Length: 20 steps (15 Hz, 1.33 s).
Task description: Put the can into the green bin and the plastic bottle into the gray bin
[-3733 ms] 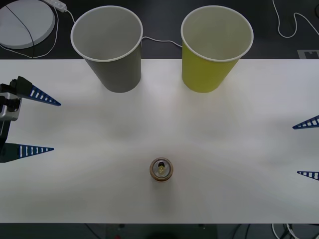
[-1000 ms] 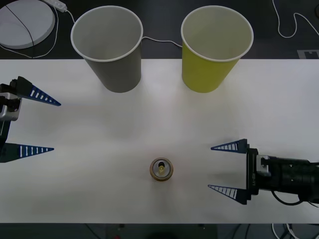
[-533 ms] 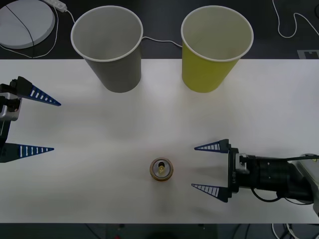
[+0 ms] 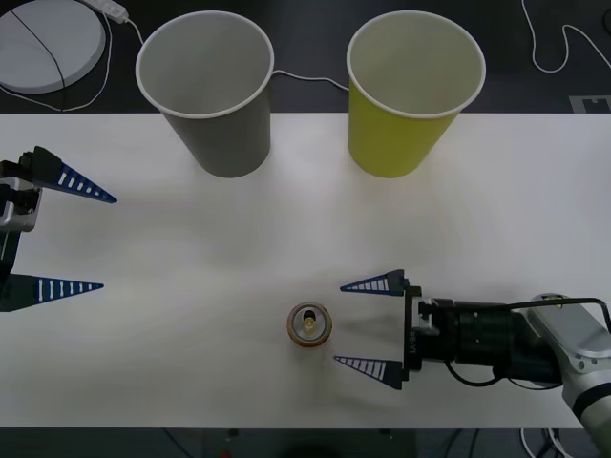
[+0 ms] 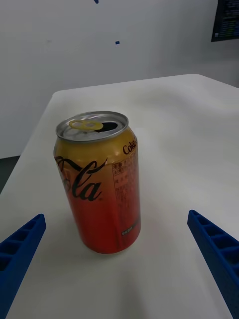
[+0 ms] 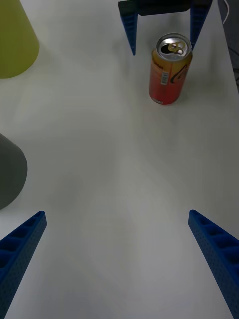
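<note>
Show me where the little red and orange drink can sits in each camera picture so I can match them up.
Front view: the small red and orange drink can stands upright on the white table, low centre, just left of the open right gripper.
Right wrist view: the can stands centred, just beyond the blue fingertips.
Left wrist view: the can is near the top, right of centre.
Shared landmark: the right gripper's blue fingers flanking the can.

Lab bench (white table (image 4: 305, 210), cables (image 4: 563, 48))
</note>
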Motion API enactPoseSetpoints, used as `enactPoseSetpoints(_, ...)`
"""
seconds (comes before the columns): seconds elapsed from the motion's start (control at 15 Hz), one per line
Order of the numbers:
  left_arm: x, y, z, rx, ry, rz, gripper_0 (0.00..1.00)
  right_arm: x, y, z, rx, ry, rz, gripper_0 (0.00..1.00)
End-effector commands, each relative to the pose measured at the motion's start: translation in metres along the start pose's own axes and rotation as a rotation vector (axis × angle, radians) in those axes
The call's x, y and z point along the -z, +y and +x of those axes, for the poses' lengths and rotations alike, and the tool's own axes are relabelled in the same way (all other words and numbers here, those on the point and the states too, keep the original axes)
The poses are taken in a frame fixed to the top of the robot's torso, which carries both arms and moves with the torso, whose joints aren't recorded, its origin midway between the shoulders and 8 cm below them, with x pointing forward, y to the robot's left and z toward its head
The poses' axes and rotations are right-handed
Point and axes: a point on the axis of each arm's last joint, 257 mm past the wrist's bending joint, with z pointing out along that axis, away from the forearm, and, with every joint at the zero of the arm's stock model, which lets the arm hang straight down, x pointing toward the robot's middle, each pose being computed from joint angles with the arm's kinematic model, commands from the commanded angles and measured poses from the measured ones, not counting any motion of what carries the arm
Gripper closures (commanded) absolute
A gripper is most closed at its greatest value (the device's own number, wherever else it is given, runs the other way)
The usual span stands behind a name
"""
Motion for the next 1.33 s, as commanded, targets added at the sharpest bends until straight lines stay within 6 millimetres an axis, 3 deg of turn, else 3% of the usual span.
enactPoseSetpoints(0.07, 0.0, 0.0, 0.0, 0.0, 0.0, 0.0, 0.0, -0.017, 0.004, -0.002, 0.001, -0.003, -0.012, 0.0)
enactPoseSetpoints(0.67, 0.0, 0.0, 0.0, 0.0, 0.0, 0.0, 0.0, -0.057, 0.011, -0.007, 0.008, -0.008, -0.021, 0.0)
enactPoseSetpoints(1.0, 0.0, 0.0, 0.0, 0.0, 0.0, 0.0, 0.0, -0.064, 0.015, -0.008, 0.014, -0.009, -0.033, 0.02)
enactPoseSetpoints(1.07, 0.0, 0.0, 0.0, 0.0, 0.0, 0.0, 0.0, -0.064, 0.016, -0.008, 0.014, -0.009, -0.035, 0.7)
enactPoseSetpoints(1.13, 0.0, 0.0, 0.0, 0.0, 0.0, 0.0, 0.0, -0.064, 0.016, -0.008, 0.01, -0.007, -0.034, 0.92)
enactPoseSetpoints(1.33, 0.0, 0.0, 0.0, 0.0, 0.0, 0.0, 0.0, -0.064, 0.015, -0.008, 0.01, -0.006, -0.029, 1.0)
